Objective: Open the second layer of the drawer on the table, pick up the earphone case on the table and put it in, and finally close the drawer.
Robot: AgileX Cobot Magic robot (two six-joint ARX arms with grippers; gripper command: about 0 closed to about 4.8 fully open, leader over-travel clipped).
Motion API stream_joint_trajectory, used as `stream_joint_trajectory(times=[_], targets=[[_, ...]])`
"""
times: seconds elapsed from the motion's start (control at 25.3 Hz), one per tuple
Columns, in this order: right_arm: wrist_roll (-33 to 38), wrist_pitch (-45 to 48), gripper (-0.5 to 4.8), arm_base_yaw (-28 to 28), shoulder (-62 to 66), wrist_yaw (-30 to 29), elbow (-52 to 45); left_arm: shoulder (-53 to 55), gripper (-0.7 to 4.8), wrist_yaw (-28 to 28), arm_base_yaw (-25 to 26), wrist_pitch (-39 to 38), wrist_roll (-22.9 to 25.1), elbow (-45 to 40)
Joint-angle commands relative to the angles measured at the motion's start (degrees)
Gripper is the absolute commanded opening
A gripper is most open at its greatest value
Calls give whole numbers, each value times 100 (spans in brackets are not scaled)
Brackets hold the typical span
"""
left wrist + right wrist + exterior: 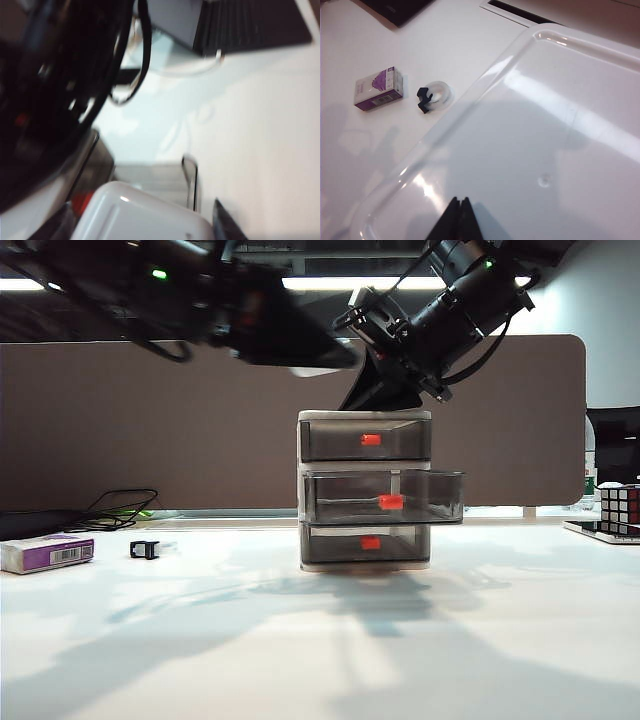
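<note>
Table [320, 640] wide, white, well below both grippers. Drawer [365, 490] on it, 2nd layer [385, 498] pulled out. Left gripper [150, 220] above drawer, clamped on earphone case [140, 215]; open layer just beneath case. Right gripper [460, 220] resting on drawer top, fingertips pressed together, empty. Purple box [377, 90], small black object [424, 97] well apart from right gripper.

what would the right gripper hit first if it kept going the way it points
Most likely the white top of the drawer: the right gripper, fingertips together, sits just over or on it. Whether they already touch is unclear.
</note>
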Motion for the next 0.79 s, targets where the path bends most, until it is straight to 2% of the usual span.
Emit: stream_joint_trajectory(times=[0.04,0.24,0.36,0.47,0.67,0.79], targets=[[-7,-754,-5,9,118,138,-107,404,116,-92,-48,457,-527,173],[-7,-769,-5,9,118,11,-107,881,116,-415,-208,643,-490,356],[-7,-767,-5,9,118,-59,-107,1067,127,-457,-245,815,-632,424],[-17,-769,-5,9,118,-98,-107,1132,198,-636,-247,844,-634,483],[-24,-767,-5,9,118,-98,-107,1132,351,-669,-243,861,-634,483],[-24,-769,-5,9,118,-127,-107,1132,356,-774,-243,866,-632,483]])
